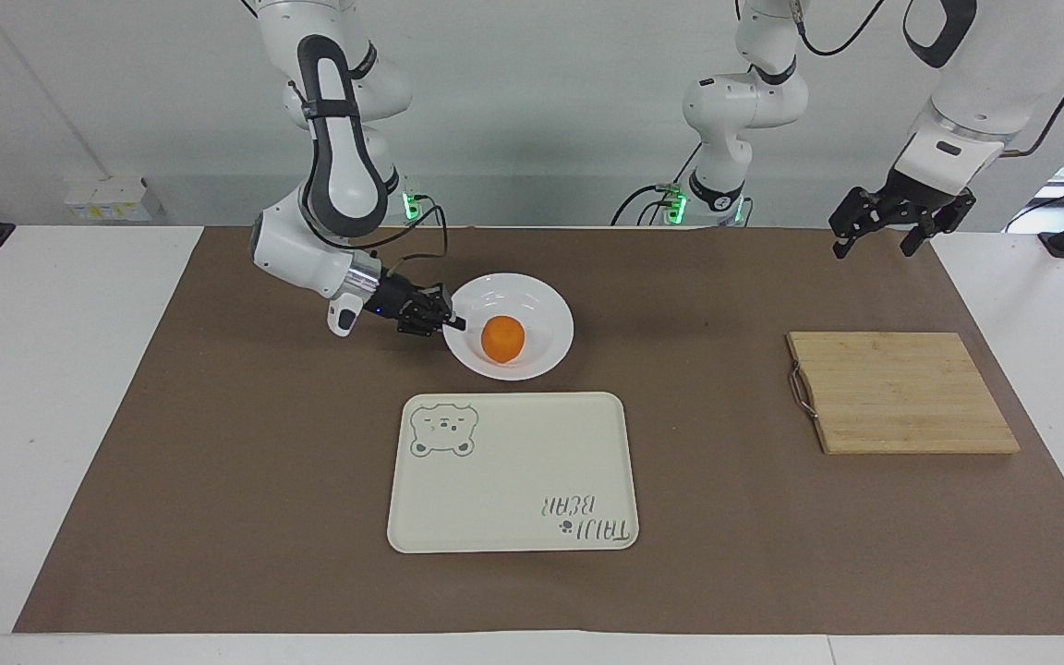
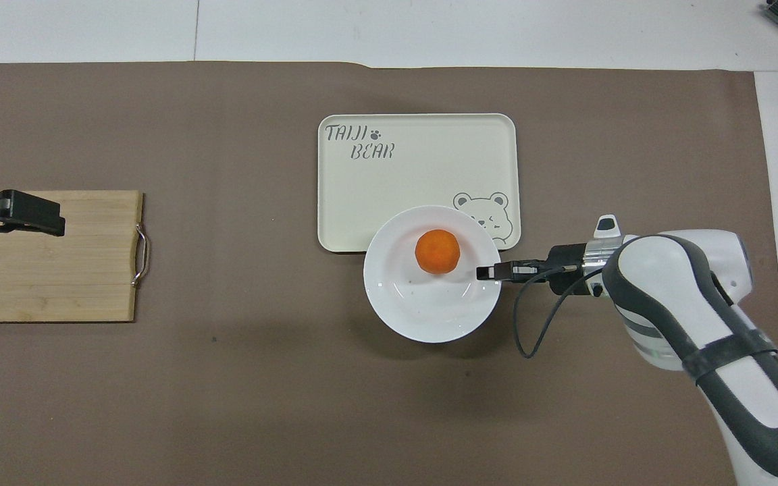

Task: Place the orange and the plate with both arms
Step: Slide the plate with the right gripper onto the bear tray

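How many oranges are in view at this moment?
1. The orange sits in the plate, which the right gripper grips by its rim, lifted beside the tray. No other orange shows in either view.

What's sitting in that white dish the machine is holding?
One orange lies in the plate, toward the edge away from the robots. The right tool grips the rim. The rest of the dish looks bare; the spot under the orange is hidden.
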Action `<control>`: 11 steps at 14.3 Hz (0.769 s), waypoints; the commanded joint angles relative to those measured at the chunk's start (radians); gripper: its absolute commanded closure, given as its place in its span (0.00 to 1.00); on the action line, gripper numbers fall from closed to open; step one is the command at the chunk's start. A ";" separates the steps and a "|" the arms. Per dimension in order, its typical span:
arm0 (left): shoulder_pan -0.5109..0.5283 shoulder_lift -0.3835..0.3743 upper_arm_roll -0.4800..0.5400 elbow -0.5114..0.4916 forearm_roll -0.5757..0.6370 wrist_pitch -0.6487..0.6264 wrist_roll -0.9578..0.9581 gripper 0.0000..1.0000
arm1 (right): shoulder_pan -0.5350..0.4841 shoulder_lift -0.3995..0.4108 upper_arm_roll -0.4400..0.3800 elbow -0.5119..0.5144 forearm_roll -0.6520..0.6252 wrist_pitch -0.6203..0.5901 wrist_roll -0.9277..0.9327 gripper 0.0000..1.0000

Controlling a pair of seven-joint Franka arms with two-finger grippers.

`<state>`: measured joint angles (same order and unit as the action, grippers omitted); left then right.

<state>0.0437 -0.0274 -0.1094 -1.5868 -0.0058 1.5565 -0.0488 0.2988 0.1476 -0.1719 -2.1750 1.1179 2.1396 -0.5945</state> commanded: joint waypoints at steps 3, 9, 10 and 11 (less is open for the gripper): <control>0.008 -0.009 -0.001 0.004 -0.010 -0.018 0.006 0.00 | -0.013 0.153 0.002 0.254 0.019 -0.024 0.131 1.00; 0.008 -0.008 -0.001 0.004 -0.008 -0.018 0.006 0.00 | -0.017 0.335 0.005 0.438 0.054 -0.001 0.174 1.00; 0.008 -0.008 -0.001 0.004 -0.010 -0.018 0.006 0.00 | -0.014 0.351 0.005 0.440 0.084 -0.001 0.167 1.00; 0.008 -0.008 -0.001 0.004 -0.010 -0.018 0.006 0.00 | -0.001 0.365 0.005 0.440 0.095 0.002 0.165 1.00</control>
<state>0.0437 -0.0274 -0.1093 -1.5868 -0.0058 1.5565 -0.0488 0.2946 0.4740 -0.1715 -1.7738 1.1618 2.1429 -0.4347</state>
